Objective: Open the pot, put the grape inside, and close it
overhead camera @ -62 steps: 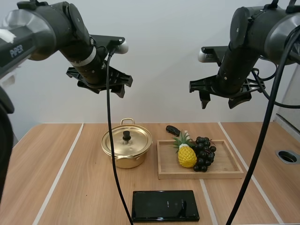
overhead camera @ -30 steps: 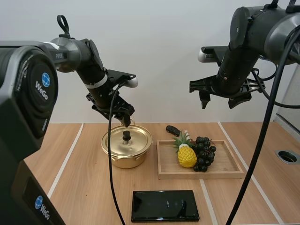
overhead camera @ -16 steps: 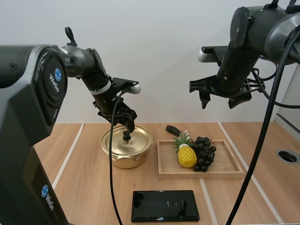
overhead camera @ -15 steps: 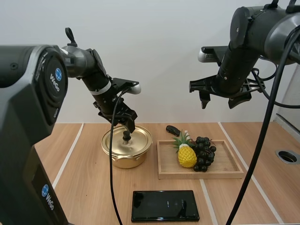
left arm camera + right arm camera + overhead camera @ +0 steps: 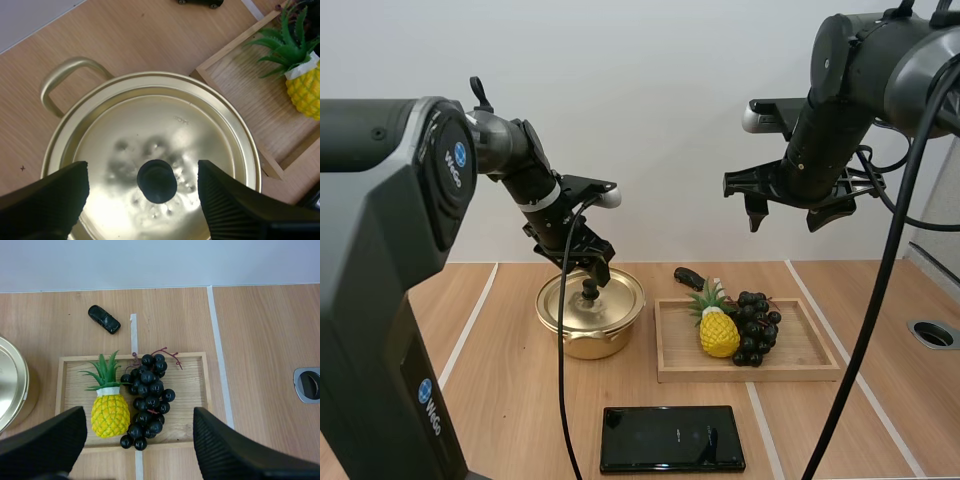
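Observation:
A gold pot [image 5: 590,320] [image 5: 150,150] stands on the table with its lid on, and the lid carries a black knob [image 5: 590,291] [image 5: 157,181]. My left gripper [image 5: 586,272] [image 5: 145,192] hangs open just above the lid, one finger on each side of the knob, touching nothing. A bunch of dark grapes [image 5: 755,327] [image 5: 147,400] lies on the wooden tray [image 5: 815,350] [image 5: 192,390] beside a toy pineapple [image 5: 718,325] [image 5: 110,410]. High above the tray my right gripper [image 5: 790,215] [image 5: 135,460] is open and holds nothing.
A black slab like a phone [image 5: 672,438] lies near the table's front edge. Behind the tray sits a small black toy car [image 5: 688,277] [image 5: 104,319]. A round metal hole [image 5: 932,333] [image 5: 307,385] is set in the table at the far right.
My left arm came down from high above the table and moved to the pot, bringing its open gripper around the lid knob. The right arm stayed still.

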Controlling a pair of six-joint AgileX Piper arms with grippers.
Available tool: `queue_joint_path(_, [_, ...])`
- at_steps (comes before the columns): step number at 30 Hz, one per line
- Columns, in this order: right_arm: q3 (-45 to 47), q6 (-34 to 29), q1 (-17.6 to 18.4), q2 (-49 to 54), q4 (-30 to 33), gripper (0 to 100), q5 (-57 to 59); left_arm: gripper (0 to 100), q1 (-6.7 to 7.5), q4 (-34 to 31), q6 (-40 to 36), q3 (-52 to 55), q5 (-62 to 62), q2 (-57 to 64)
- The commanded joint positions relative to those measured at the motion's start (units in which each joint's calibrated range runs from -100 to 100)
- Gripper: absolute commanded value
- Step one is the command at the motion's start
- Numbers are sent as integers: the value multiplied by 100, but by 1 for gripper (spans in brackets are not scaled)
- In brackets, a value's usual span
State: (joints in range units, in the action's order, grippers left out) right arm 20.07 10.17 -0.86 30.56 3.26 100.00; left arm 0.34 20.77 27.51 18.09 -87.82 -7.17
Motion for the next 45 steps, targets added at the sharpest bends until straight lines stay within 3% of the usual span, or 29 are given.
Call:
queue_joint_path(1, [6, 31, -27, 42, 0, 100, 0, 100, 16, 148, 97, 31, 130, -86])
queue_joint_path(15, [6, 31, -27, 42, 0, 100, 0, 100, 16, 169, 142, 31, 9, -238])
queue_joint_path(16, [6, 31, -27, 42, 0, 100, 0, 93, 16, 169, 142, 31, -34, -238])
queue_joint_path(17, [6, 31, -27, 42, 1, 100, 0, 78, 16, 169, 142, 31, -87, -238])
queue_joint_path(20, [6, 31, -27, 42, 1, 100, 0, 11, 16, 169, 14, 31, -97, -238])
queue_joint_path(21, [6, 31, -27, 42, 1, 100, 0, 0, 16, 169, -41, 31, -97, -238])
queue_joint_path(32, [6, 31, -27, 54, 1, 100, 0, 1, 16, 169, -232, -22, -117, -238])
queue_joint_path(45, [6, 31, -27, 54, 1, 100, 0, 1, 16, 169, -802, -920, -220, 527])
